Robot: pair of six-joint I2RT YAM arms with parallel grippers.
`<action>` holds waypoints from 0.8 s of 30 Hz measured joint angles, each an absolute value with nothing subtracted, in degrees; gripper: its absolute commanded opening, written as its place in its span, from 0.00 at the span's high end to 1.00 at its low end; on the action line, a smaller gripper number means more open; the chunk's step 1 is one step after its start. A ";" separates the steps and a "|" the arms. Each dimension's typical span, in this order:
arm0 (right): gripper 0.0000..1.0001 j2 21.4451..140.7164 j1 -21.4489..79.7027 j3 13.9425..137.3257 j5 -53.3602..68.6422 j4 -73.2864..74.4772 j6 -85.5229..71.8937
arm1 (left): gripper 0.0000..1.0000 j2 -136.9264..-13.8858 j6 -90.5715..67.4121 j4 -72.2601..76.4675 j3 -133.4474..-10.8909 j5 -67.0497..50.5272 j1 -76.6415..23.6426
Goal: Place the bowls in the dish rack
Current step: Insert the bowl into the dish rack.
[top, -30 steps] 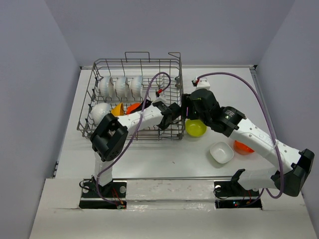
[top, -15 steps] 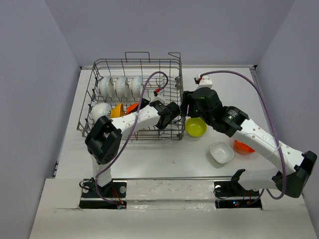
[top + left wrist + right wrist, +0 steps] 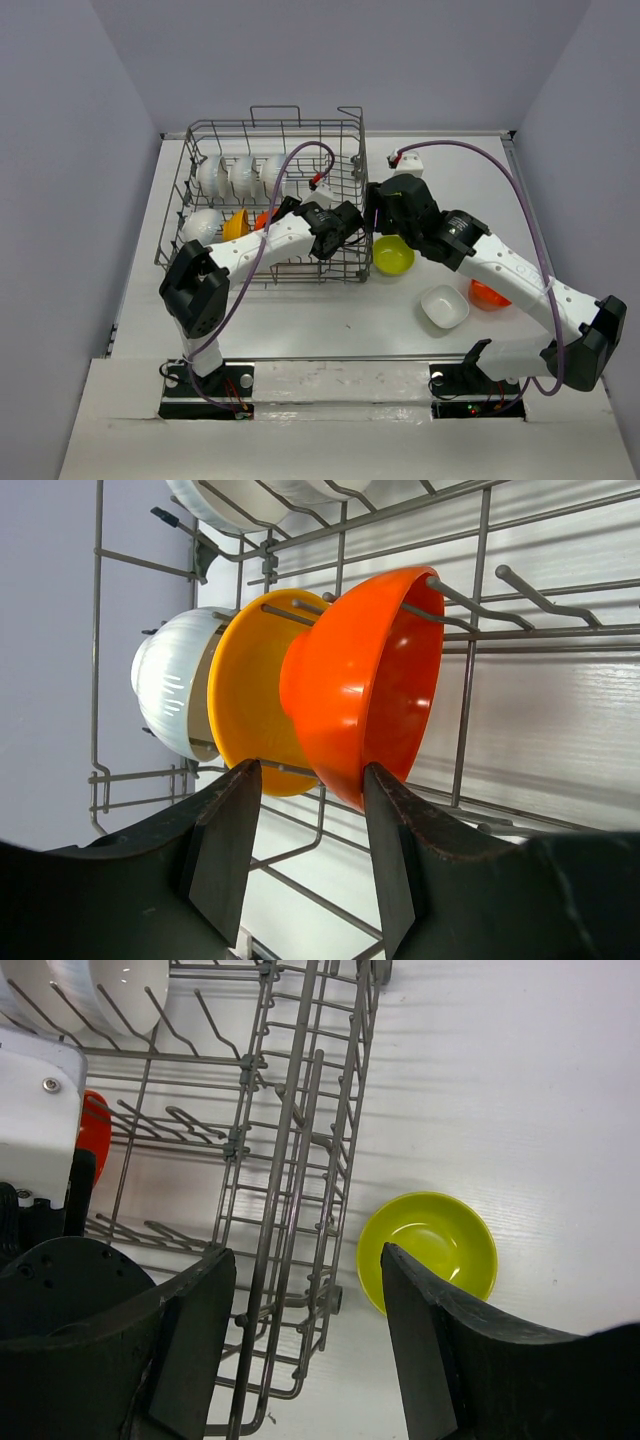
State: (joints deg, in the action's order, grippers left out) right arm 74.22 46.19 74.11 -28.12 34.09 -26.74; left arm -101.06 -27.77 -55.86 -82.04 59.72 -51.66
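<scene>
The grey wire dish rack holds three white bowls in its back row. Its front row carries a white bowl, an orange-yellow bowl and a red-orange bowl, all on edge between tines. My left gripper is open inside the rack, fingertips just short of the red-orange bowl's lower rim, nothing between them. My right gripper hangs open above the rack's right wall, beside the lime green bowl, which lies upright on the table.
A squarish white bowl and another red-orange bowl, partly under the right forearm, sit on the table to the right. Purple cables loop over both arms. Upright tines fill the rack's right half.
The left arm's elbow has swung left and its wrist has drawn slightly back from the front row. The right wrist has shifted a little towards the back. No bowl has moved.
</scene>
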 measured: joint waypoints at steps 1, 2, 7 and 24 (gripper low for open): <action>0.34 74.22 46.19 74.11 -28.12 34.06 -26.74 | 0.43 -101.06 -27.44 -55.79 -82.04 59.55 -51.64; 0.34 74.22 46.19 74.11 -28.14 34.04 -26.74 | 0.43 -101.06 -27.20 -55.75 -82.04 59.46 -51.62; 0.34 74.32 46.19 75.05 -28.21 34.09 -26.70 | 0.43 -100.38 -25.71 -55.00 -82.13 58.41 -51.27; 0.32 75.46 46.22 83.13 -28.86 34.44 -25.17 | 0.44 -95.57 -20.32 -52.21 -85.01 57.28 -49.98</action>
